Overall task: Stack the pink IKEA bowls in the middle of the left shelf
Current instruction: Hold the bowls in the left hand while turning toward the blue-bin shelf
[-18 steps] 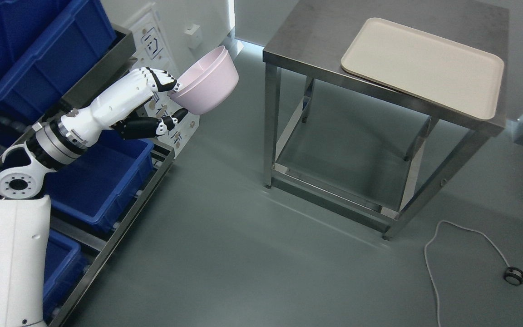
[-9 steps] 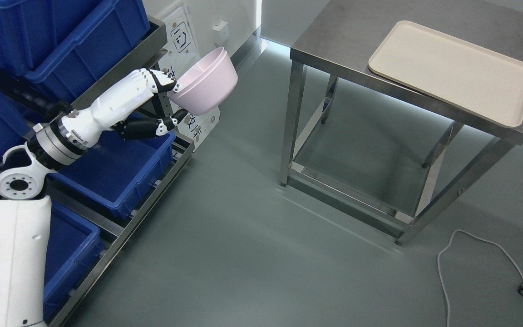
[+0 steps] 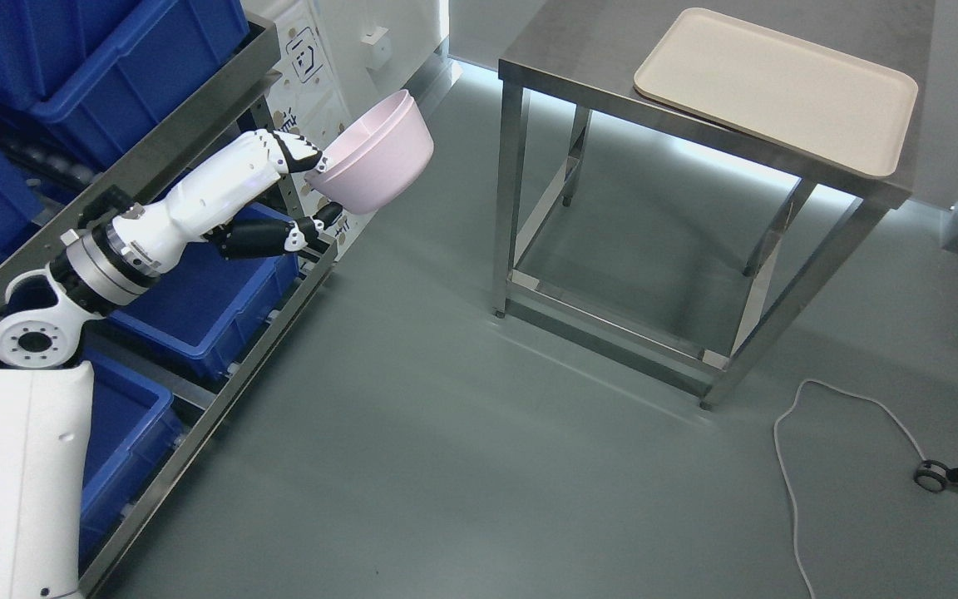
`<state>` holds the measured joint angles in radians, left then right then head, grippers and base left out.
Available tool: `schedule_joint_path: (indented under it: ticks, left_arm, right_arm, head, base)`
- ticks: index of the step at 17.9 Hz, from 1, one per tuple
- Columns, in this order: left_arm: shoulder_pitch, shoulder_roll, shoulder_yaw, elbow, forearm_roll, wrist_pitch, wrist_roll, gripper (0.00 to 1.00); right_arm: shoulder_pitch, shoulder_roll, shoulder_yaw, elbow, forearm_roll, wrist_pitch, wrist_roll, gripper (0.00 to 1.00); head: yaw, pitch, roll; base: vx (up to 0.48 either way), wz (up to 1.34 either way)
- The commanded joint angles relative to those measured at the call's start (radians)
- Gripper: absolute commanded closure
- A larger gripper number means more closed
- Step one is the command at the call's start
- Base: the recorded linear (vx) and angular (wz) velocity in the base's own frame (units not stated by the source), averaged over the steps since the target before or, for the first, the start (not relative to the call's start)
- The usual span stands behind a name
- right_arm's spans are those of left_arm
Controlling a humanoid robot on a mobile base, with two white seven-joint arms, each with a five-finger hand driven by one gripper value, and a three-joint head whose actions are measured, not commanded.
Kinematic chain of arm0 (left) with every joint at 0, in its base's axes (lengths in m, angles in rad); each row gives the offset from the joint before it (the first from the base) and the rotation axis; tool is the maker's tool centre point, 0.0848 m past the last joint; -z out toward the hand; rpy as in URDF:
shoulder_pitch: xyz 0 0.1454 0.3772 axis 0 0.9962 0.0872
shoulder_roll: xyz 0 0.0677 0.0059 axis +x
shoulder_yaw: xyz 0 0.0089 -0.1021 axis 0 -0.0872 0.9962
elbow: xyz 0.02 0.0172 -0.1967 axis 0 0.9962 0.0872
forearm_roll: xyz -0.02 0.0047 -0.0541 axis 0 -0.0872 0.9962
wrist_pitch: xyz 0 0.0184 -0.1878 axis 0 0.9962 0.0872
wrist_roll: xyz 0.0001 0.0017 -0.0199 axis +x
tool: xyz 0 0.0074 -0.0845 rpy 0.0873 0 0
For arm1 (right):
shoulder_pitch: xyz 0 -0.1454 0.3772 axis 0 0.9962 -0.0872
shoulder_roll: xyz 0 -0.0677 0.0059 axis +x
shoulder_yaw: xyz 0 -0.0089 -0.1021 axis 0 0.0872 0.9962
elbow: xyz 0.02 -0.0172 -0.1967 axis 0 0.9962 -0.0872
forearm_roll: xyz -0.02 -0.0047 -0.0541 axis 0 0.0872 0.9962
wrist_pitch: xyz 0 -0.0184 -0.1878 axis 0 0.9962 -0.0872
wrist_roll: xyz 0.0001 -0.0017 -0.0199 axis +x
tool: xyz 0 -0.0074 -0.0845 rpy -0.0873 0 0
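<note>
My left hand [image 3: 306, 193] is shut on the rim of a pink bowl [image 3: 377, 153], fingers over the edge and thumb under the base. The bowl hangs tilted in the air, just right of the metal shelf rack [image 3: 188, 137] that runs along the left. The rack's levels hold blue bins [image 3: 204, 299]. No other pink bowl shows on the shelves. My right arm is out of view.
A steel table [image 3: 579, 50] stands at the upper right with a cream tray [image 3: 778, 83] on it. A white cable [image 3: 787, 466] and a caster wheel [image 3: 930, 477] lie on the grey floor at the lower right. Open floor spreads between rack and table.
The whole picture has shifted, so the camera moved. The bowl stays held in my left hand in the same pose.
</note>
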<state>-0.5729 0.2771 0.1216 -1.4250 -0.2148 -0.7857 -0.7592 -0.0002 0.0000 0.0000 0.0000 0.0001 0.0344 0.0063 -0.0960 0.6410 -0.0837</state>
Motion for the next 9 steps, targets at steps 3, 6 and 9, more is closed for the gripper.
schedule_joint_path:
  ticks: [3, 6, 9]
  left_arm:
    - [-0.008, -0.001, 0.032, 0.001, 0.003, 0.0, 0.0, 0.98]
    - [-0.007, 0.001, 0.033, 0.003, 0.002, 0.0, 0.001, 0.98]
    - [0.002, 0.007, 0.07, 0.005, 0.002, 0.0, 0.0, 0.98]
  right_arm:
    - [0.029, -0.017, -0.012, -0.034, 0.0, -0.001, 0.0, 0.0]
    - [0.029, -0.017, -0.011, -0.034, 0.0, -0.001, 0.0, 0.0]
    - [0.029, -0.017, -0.011, -0.034, 0.0, -0.001, 0.0, 0.0]
  head:
    - [0.0, 0.0, 0.0]
    - [0.0, 0.0, 0.0]
    - [0.0, 0.0, 0.0]
  base:
    - [-0.249, -0.05]
    - [-0.279, -0.11]
    - [-0.256, -0.01]
